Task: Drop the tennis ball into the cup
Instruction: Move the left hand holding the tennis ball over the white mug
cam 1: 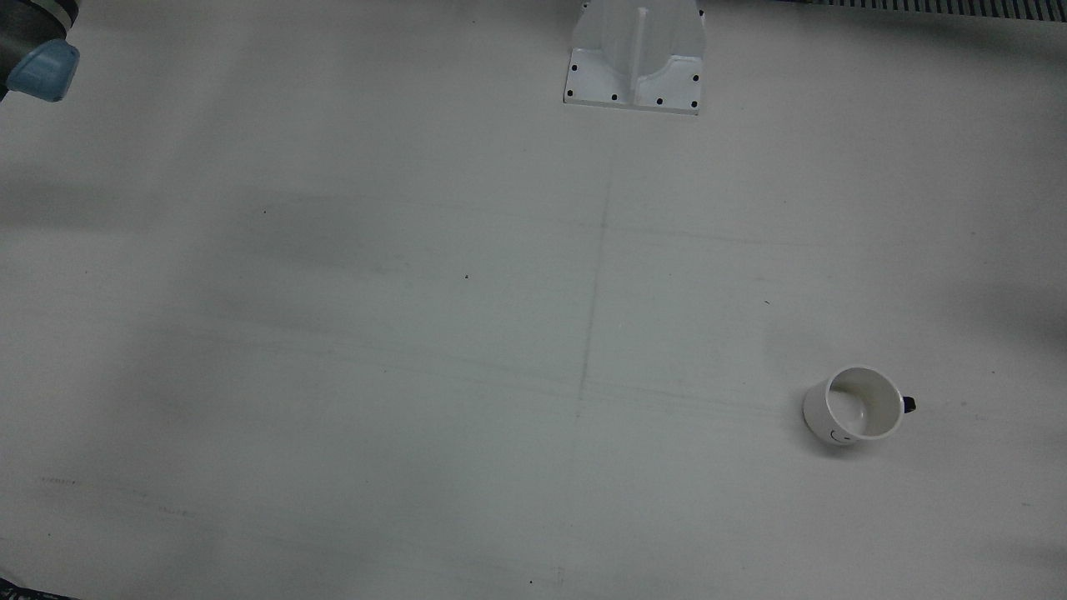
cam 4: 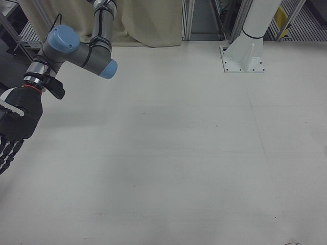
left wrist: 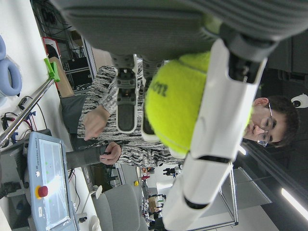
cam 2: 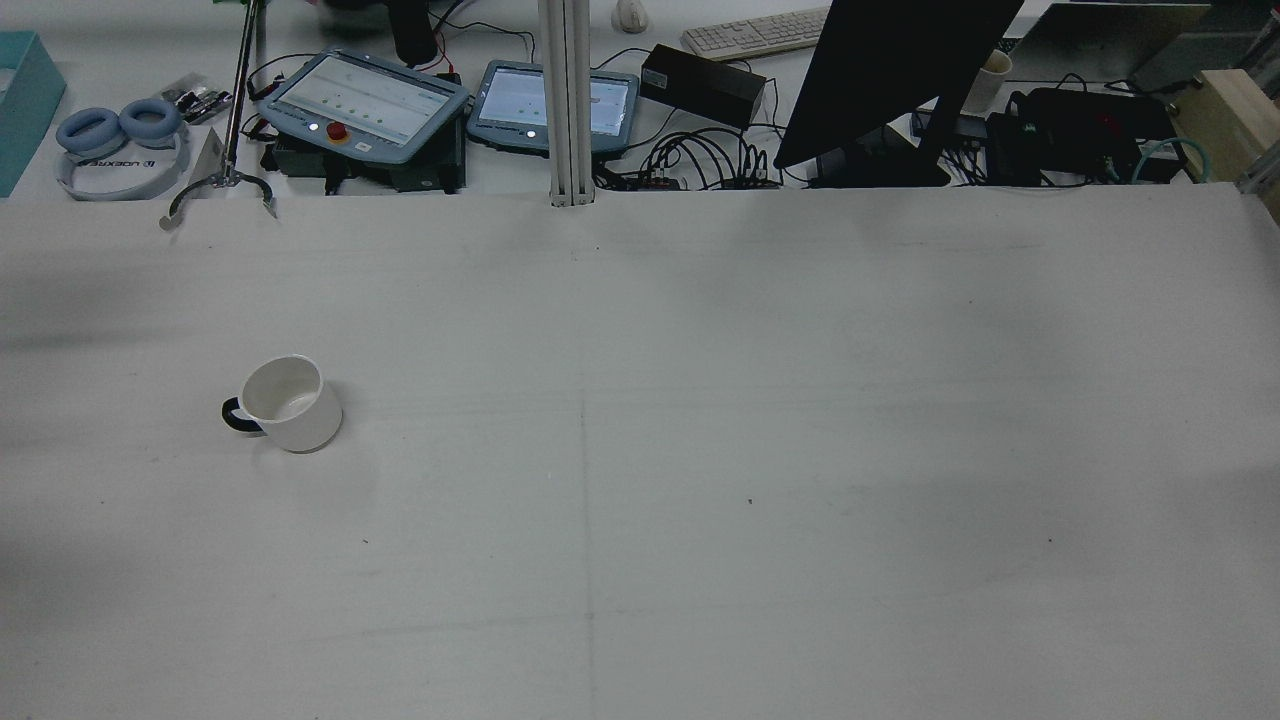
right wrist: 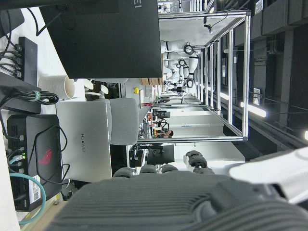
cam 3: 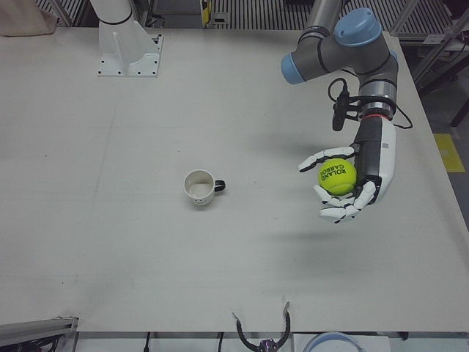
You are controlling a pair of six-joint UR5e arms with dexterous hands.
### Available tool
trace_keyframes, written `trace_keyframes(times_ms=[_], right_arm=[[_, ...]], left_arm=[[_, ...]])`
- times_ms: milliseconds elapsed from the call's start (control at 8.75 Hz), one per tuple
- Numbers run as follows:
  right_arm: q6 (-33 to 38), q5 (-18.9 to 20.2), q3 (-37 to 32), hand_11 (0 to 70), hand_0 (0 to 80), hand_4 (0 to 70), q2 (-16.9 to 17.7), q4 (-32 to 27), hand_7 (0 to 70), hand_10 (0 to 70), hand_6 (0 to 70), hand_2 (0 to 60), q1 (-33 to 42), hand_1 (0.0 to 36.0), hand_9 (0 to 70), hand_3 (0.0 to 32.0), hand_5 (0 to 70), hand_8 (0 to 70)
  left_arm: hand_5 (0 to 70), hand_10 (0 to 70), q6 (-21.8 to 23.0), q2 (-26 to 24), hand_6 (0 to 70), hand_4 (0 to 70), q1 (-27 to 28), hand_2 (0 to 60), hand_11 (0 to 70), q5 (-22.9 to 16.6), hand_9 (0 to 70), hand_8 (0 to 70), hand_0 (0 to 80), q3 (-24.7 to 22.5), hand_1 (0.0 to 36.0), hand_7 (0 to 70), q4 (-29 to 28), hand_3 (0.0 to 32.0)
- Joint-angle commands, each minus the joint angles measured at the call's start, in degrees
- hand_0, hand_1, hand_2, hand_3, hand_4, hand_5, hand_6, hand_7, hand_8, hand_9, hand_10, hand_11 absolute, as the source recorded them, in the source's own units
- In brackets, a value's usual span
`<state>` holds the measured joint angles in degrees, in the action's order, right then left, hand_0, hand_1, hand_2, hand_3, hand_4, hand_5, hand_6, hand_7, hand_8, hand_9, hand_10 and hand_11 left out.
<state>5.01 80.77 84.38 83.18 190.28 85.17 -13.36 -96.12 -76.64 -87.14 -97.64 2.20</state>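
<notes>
A yellow-green tennis ball (cam 3: pixel 336 176) sits in my left hand (cam 3: pixel 350 182), which is shut on it and held above the table, well to the right of the cup in the left-front view. The left hand view shows the ball (left wrist: pixel 180 103) gripped between white fingers (left wrist: pixel 211 130). The white cup (cam 3: pixel 199 187) with a dark handle stands upright and empty; it also shows in the front view (cam 1: pixel 854 406) and the rear view (cam 2: pixel 285 403). My right hand (cam 4: pixel 13 127) hangs at the far left edge of the right-front view, fingers spread, holding nothing.
A white arm pedestal (cam 1: pixel 635 54) stands at the back of the table, also in the left-front view (cam 3: pixel 124 44). Beyond the table's far edge in the rear view are teach pendants (cam 2: pixel 365 100), cables and a dark monitor (cam 2: pixel 890 70).
</notes>
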Motion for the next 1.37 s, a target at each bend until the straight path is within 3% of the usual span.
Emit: trace_keyframes(times_ms=[0, 457, 686, 800, 1257], right_arm=[[0.00, 0.00, 0.00, 0.0, 0.0, 0.0, 0.05, 0.00, 0.0, 0.0, 0.0, 0.0, 0.00, 0.0, 0.0, 0.0, 0.0, 0.0], [0.00, 0.00, 0.00, 0.0, 0.0, 0.0, -0.04, 0.00, 0.0, 0.0, 0.0, 0.0, -0.09, 0.0, 0.0, 0.0, 0.0, 0.0], [0.00, 0.00, 0.00, 0.0, 0.0, 0.0, 0.05, 0.00, 0.0, 0.0, 0.0, 0.0, 0.00, 0.0, 0.0, 0.0, 0.0, 0.0], [0.00, 0.00, 0.00, 0.0, 0.0, 0.0, -0.04, 0.00, 0.0, 0.0, 0.0, 0.0, 0.00, 0.0, 0.0, 0.0, 0.0, 0.0], [0.00, 0.00, 0.00, 0.0, 0.0, 0.0, 0.05, 0.00, 0.0, 0.0, 0.0, 0.0, 0.00, 0.0, 0.0, 0.0, 0.0, 0.0]], left_arm=[[29.3, 26.4, -0.17, -0.55, 70.0, 28.6, 2.70, 17.9, 41.6, -0.13, 54.6, 43.3, 80.0, -0.52, 35.9, 70.0, -0.17, 0.0], [28.5, 27.0, -0.88, -5.98, 70.0, 30.0, 16.49, 18.8, 42.1, 0.48, 55.0, 43.5, 80.0, -0.53, 33.8, 70.0, 0.52, 0.0], [28.4, 26.7, -3.42, -9.33, 70.0, 29.2, 23.00, 19.3, 41.8, 0.83, 54.5, 43.1, 80.0, -0.18, 33.8, 70.0, 1.75, 0.0], [28.3, 26.8, -3.78, -9.43, 70.0, 29.2, 25.46, 22.0, 41.6, 1.79, 54.7, 43.3, 80.0, 0.08, 32.3, 70.0, 1.93, 0.0], [26.9, 26.6, -5.10, -7.68, 70.0, 27.3, 27.51, 21.6, 41.3, 2.50, 52.0, 41.4, 80.0, 0.09, 31.0, 70.0, 1.93, 0.0]])
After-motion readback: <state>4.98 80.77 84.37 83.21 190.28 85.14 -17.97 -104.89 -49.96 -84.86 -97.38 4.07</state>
